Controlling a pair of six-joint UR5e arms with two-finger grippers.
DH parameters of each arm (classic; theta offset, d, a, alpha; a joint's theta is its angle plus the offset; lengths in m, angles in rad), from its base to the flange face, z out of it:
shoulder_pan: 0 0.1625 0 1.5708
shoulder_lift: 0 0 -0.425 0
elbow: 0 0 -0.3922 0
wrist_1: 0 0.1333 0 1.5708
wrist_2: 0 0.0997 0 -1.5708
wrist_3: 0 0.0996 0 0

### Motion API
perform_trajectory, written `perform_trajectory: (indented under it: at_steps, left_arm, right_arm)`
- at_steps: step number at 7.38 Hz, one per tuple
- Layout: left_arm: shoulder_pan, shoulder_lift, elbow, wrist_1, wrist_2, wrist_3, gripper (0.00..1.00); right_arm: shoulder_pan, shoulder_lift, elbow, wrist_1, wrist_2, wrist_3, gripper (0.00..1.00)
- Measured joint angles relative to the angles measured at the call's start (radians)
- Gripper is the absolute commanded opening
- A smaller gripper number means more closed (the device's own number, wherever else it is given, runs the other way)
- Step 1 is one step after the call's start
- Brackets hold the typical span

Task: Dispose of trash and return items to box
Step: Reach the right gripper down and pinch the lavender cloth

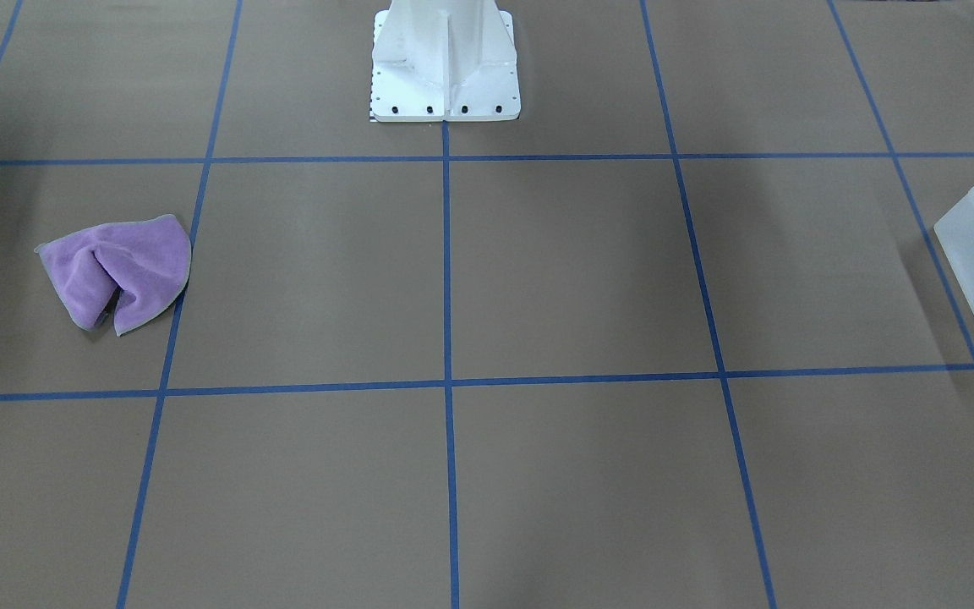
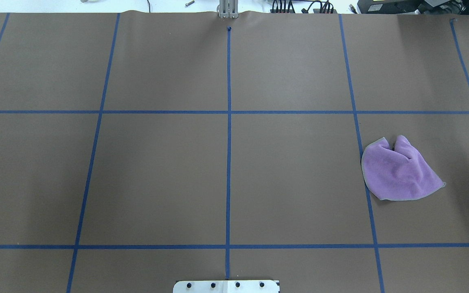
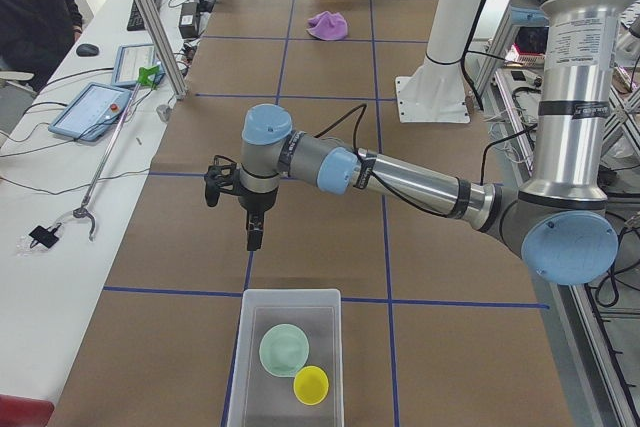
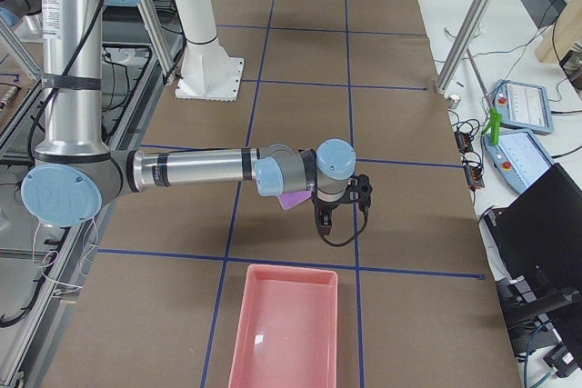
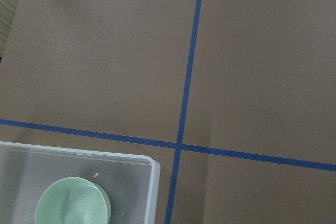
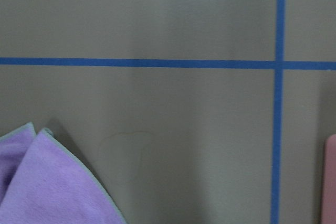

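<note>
- Already the mint-green bowl point(image 3: 285, 349) sits inside the box point(image 3: 290, 294), just beside the yellow cup point(image 3: 311, 384).
- It looks light, stiff and smooth, so a pinch across its rim would likely hold best.
- The purple cloth point(image 2: 399, 171) lies crumpled on the table point(image 2: 157, 171); soft and limp, it probably lifts best by its raised fold.
- The left gripper point(image 3: 254, 235) hangs near the box and the right gripper point(image 4: 324, 223) near the cloth.
- Both grippers are spread fully open.
</note>
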Motion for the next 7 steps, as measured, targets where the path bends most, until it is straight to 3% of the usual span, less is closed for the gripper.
perform_trajectory:
  at_steps: [3, 7]
  left_arm:
    - [0.002, -0.007, -0.014, 0.003, -0.023, -0.031, 0.99]
    - [0.003, -0.009, -0.013, 0.002, -0.024, -0.032, 0.99]
  right_arm:
    - [-0.198, 0.021, -0.005, 0.195, -0.031, 0.311, 1.00]
    - [-0.343, 0.084, -0.006, 0.229, -0.085, 0.415, 1.00]
